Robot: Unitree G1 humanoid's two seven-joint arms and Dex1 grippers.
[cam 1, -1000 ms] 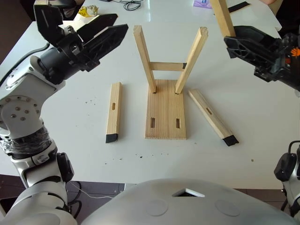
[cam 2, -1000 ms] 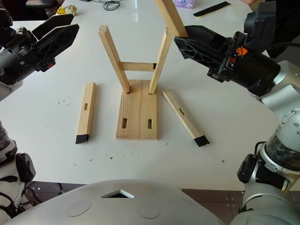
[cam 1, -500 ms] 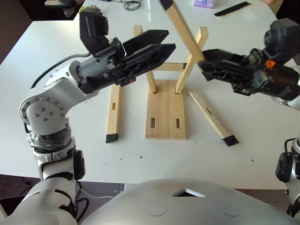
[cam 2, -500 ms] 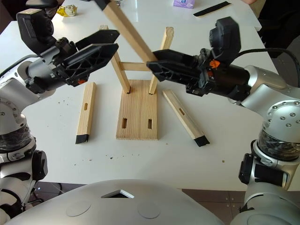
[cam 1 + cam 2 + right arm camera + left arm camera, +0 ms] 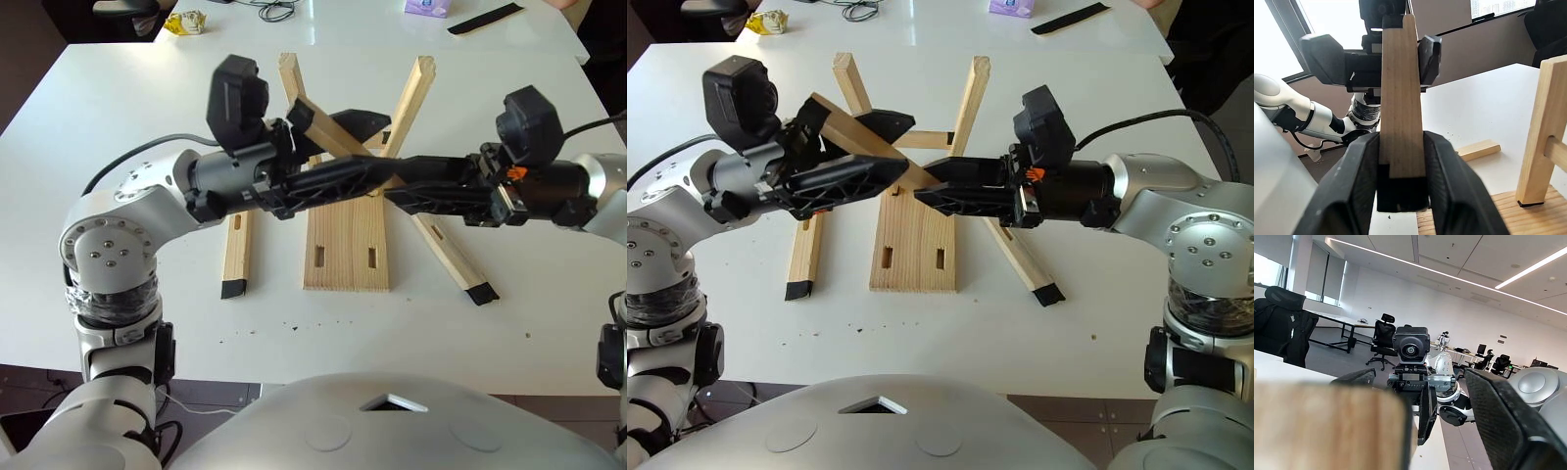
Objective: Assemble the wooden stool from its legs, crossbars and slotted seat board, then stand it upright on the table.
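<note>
Has pale slotted wooden seat board (image 5: 346, 240) flat at the middle of white table (image 5: 118, 108), with two-legged frame with crossbar (image 5: 411, 93) upright in its far slots. Clamps black-tipped wooden crossbar (image 5: 318, 122) in right gripper (image 5: 397, 188) above board. Straddles crossbar's far-left end with left gripper (image 5: 387, 142), fingers wide.

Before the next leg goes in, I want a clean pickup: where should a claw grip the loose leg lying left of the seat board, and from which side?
Probably from straight above, across its narrow width near mid-length. The loose leg lies flat beside the seat board, apart from it, so both long side faces are free.
</note>
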